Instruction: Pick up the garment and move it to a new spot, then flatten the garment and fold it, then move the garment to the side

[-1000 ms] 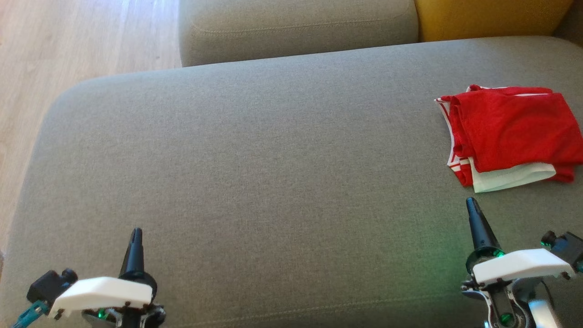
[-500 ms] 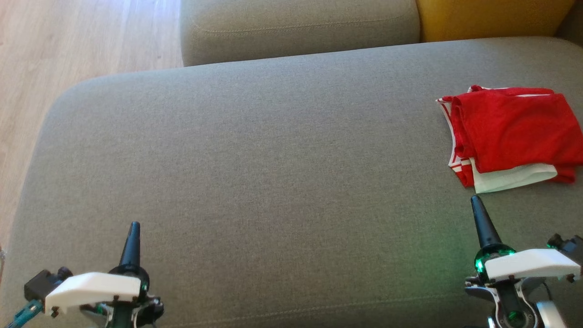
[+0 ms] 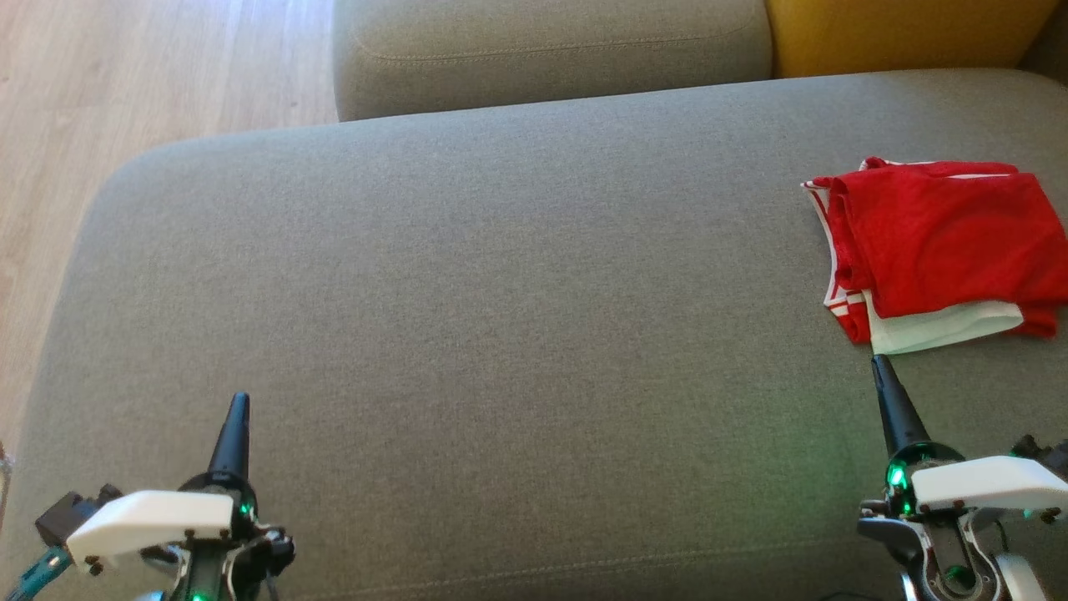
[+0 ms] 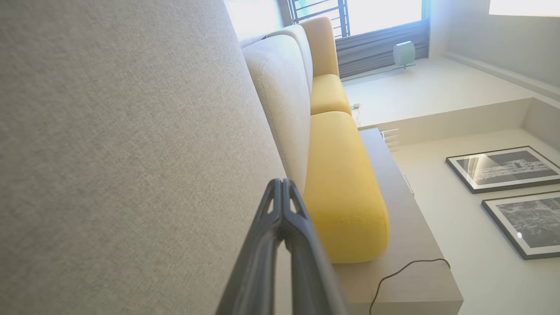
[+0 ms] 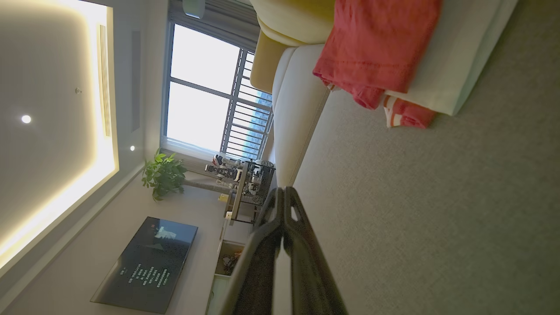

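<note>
We see the folded red garment with white trim (image 3: 943, 242) lying at the right of the grey fabric sofa cushion (image 3: 501, 292). Our left gripper (image 3: 234, 417) and right gripper (image 3: 886, 380) are clenched and empty, and the right tip is just beside the garment.

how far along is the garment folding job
Looks nearly finished. The red garment lies folded at the right side of the grey sofa cushion, so folding and moving aside look done. Nothing is in hand: the left end effector and right end effector are shut and empty. Nothing obvious remains.
</note>
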Robot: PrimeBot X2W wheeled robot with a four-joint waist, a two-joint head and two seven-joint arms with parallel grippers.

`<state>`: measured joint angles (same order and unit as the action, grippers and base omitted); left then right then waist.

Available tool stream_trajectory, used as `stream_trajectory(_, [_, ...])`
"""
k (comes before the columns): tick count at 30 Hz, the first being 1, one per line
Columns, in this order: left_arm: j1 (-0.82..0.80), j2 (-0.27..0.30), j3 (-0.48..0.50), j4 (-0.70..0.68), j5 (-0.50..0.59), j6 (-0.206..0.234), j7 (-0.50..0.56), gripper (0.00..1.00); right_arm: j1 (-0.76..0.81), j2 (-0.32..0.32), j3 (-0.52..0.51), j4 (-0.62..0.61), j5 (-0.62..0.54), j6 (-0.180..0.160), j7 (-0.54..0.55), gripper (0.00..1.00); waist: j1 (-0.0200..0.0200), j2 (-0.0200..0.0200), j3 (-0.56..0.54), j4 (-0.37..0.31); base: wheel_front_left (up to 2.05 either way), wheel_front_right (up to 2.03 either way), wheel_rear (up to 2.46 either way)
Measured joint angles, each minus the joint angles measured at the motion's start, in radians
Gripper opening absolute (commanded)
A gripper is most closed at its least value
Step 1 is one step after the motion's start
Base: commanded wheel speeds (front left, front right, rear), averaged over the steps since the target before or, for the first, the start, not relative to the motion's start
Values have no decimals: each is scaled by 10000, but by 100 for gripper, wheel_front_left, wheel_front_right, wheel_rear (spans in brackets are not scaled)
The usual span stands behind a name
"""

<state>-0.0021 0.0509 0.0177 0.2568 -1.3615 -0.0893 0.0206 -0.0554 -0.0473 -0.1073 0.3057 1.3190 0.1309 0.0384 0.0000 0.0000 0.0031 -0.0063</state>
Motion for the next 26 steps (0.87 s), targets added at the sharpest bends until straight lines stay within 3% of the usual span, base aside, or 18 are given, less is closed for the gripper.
stream_trajectory(26, [-515,-2,359,146,-2612,-341,706,0,-4,6,-226,-219,2836,0,692,0,0,0,1,63,0,0,0])
